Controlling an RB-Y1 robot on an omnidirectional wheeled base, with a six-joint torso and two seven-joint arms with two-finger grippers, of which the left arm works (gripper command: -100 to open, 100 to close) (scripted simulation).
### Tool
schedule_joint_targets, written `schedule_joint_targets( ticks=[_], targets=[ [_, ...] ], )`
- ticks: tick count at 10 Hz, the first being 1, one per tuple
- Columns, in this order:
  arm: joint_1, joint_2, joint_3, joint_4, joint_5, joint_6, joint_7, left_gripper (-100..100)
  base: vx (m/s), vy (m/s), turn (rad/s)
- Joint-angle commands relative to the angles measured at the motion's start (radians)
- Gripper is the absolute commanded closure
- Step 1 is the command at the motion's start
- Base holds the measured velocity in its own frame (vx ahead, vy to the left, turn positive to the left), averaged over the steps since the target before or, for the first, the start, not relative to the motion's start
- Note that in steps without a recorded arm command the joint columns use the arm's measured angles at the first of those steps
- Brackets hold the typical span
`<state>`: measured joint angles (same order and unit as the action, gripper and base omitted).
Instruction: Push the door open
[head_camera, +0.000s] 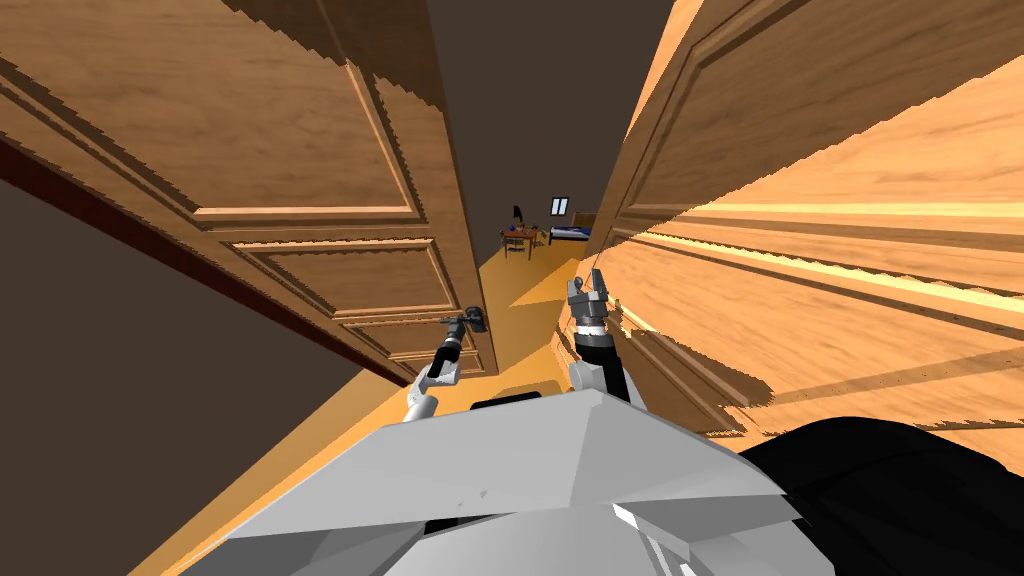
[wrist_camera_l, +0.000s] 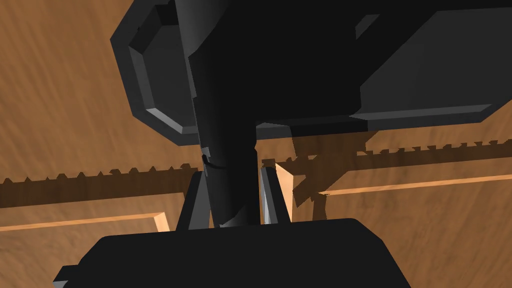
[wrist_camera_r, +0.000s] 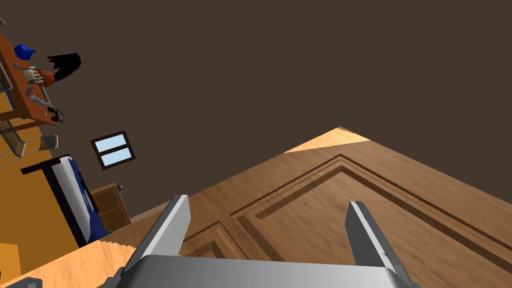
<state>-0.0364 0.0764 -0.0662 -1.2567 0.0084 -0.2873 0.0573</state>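
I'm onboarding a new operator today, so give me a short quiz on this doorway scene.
1. True or false: the right end effector is open.
2. What does the left end effector grip? A) the door handle B) a chair C) a table leg
3. Fill in: above the distant bed sits a small ____.
Key: 1 true; 2 A; 3 window.

Head overlooks the door; left wrist hugs it.

Brown panelled wooden door stands ajar on my left, dark lever handle near its edge
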Motion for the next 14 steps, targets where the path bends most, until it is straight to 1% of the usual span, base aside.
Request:
schedule_joint_targets(
  ticks=[1,2,5,8,9,10,14],
  targets=[
    [0.0,0.002,0.035,-0.011,0.003,0.008,-0.007,100,0.127,-0.115,0.054],
    [-0.002,0.0,0.043,-0.008,0.004,0.008,-0.009,100,0.153,-0.124,0.087],
    [-0.012,-0.012,0.086,0.005,0.008,0.011,-0.019,100,0.158,-0.157,0.096],
    [-0.018,-0.021,0.113,0.014,0.011,0.012,-0.025,100,0.173,-0.105,0.061],
    [-0.014,-0.019,0.109,0.017,0.011,0.013,-0.023,100,0.073,-0.039,0.032],
    [-0.014,-0.01,0.113,0.013,0.018,0.012,-0.034,100,0.124,0.032,0.092],
    [-0.011,0.003,0.116,0.008,0.036,0.013,-0.061,100,0.201,0.012,0.119]
  ],
)
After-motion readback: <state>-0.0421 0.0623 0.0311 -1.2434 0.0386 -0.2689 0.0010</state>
